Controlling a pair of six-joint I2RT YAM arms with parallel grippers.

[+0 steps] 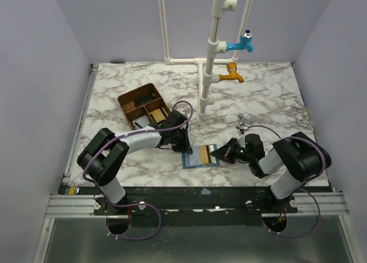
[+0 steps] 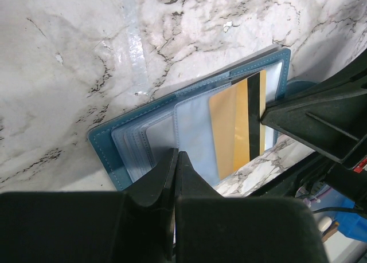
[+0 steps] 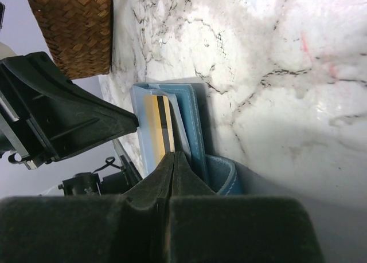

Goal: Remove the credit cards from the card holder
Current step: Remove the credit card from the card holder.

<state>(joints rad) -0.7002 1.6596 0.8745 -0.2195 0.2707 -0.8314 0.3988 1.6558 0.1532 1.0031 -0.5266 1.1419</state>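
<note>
Credit card point(image 2: 232, 131) lies crosswise to the right gripper point(image 1: 214, 153) clamped on its striped edge; the closed left gripper point(image 2: 175, 155) pins the card holder point(image 2: 109, 140).

Robot lab test cell, plain lavender walls point(image 1: 34, 74) on three sides, marble-print tabletop point(image 1: 269, 102), aluminium rail point(image 1: 195, 204) at near edge carrying two bolted arms point(image 1: 132, 141), white PVC pipe rig point(image 1: 213, 57) with mock taps point(image 1: 243, 43), no household furnishings.

One camera looks down from high up behind both arms at the whole counter point(image 1: 114, 97), while each wrist camera sits very close, peering past its own jaws at the blue card holder point(image 2: 189, 122) that all three views share.
</note>
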